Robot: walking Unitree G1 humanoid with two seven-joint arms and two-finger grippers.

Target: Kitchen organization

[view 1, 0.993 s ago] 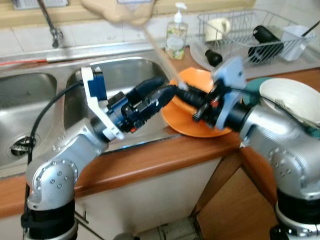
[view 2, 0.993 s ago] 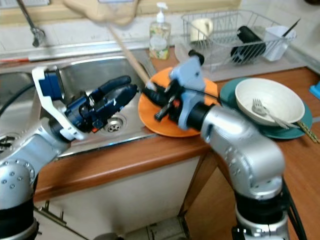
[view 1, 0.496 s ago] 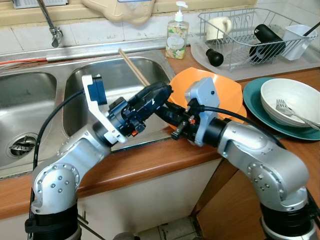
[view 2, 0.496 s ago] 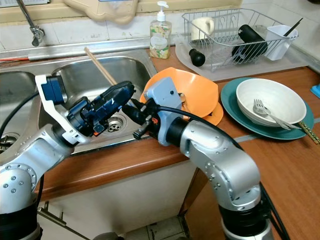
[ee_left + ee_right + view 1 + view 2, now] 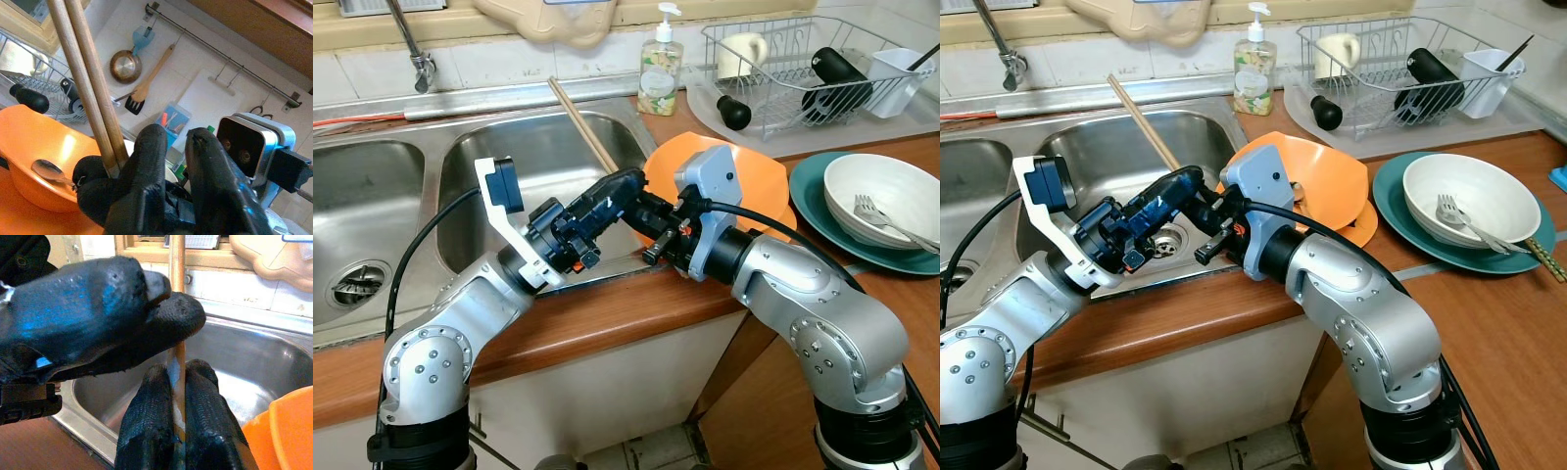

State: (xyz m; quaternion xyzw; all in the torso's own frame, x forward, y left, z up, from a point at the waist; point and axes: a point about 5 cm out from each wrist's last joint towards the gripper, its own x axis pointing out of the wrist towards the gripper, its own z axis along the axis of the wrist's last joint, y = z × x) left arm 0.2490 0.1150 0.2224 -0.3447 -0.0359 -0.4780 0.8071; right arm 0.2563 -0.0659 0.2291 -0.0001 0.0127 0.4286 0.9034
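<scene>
Both arms meet right at the front edge of the sink (image 5: 431, 186). The right gripper (image 5: 176, 396) has its two black fingers pinched on the lower end of a pair of wooden chopsticks (image 5: 582, 125), which slant up and back over the right sink basin toward the backsplash. The left gripper (image 5: 622, 188) is pressed in right beside it, fingertips touching the chopsticks near the same spot; its fingers sit close together, but I honestly can't tell if they're actually clamping the sticks or just resting against them.

Just behind the grippers there's an orange bowl (image 5: 744, 186) with a spoon (image 5: 51, 172) lying in it, sitting on an orange plate (image 5: 1356, 227). Farther right, a white bowl (image 5: 881, 196) with a fork (image 5: 876, 213) rests on a teal plate (image 5: 813, 201). A soap bottle (image 5: 659, 64) and a dish rack (image 5: 803, 59) stand at the back.
</scene>
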